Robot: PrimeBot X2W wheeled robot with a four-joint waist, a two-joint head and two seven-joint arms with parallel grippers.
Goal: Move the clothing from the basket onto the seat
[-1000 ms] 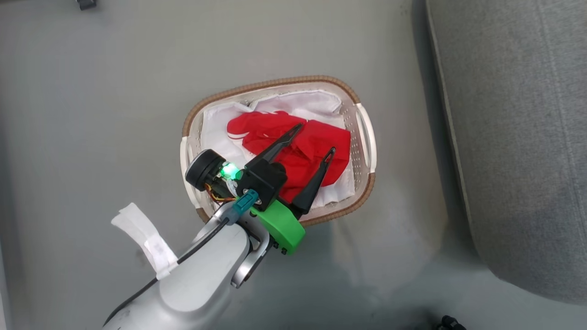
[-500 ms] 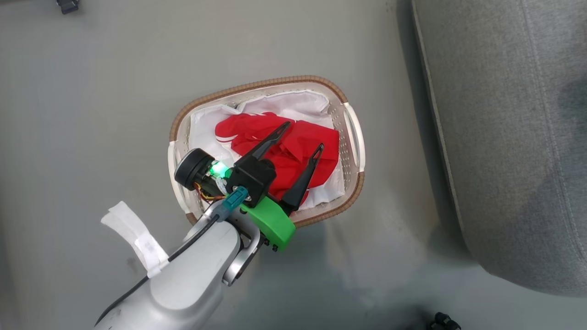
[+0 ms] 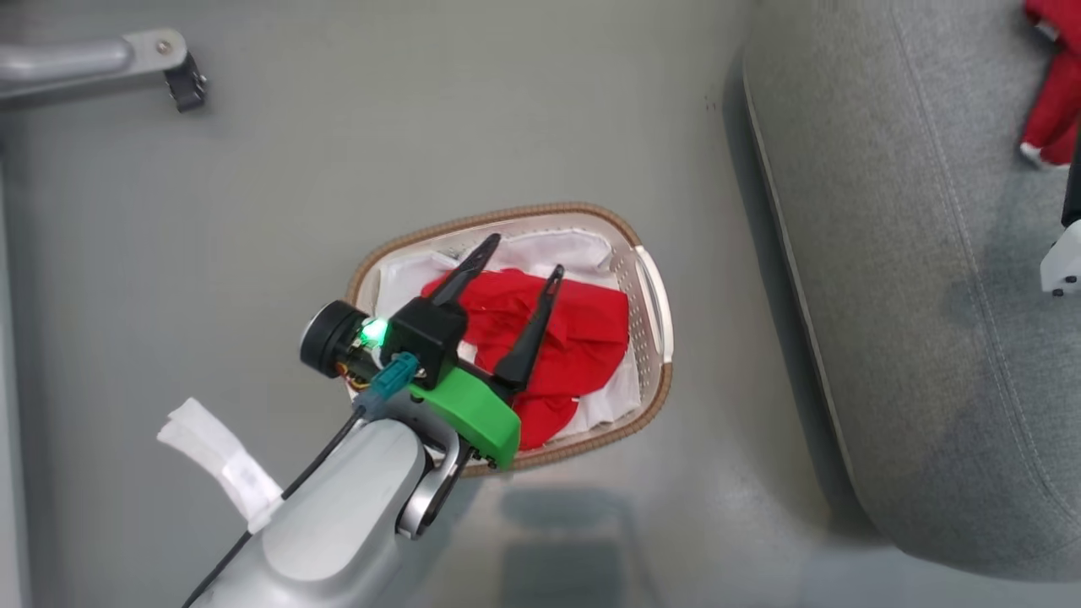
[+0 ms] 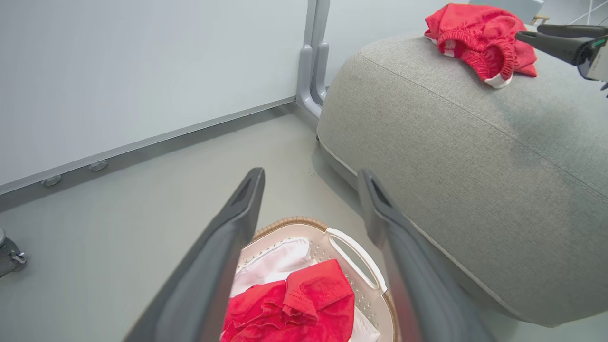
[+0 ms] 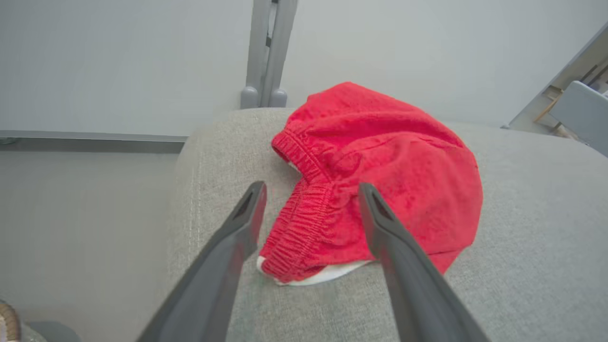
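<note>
Clothing [image 3: 583, 338] is half moved, by my reading. From the head, a red heap of it lies crumpled on the white liner [image 3: 583, 249] in the basket [image 3: 507, 211]. The basket stands on the floor [image 3: 253, 211] just left of the seat [image 3: 912, 338]. The left gripper [image 3: 524, 256] hangs over the heap, jaws spread wide and empty. I judge it is rising and drawing away from the basket. Red shorts [image 3: 1051, 110] lie at the far right of the seat.

From the left wrist, the fingers frame the basket's far end and the heap below. Nothing is between them, and they look clear of the cloth.

From the right wrist, the right gripper [image 5: 311, 186] is poised over the seat, jaws wide apart, gripping nothing. The shorts rest loose on the cushion, beyond and under the fingers, with the waistband toward them. Whether a tip touches the cloth I cannot tell.
</note>
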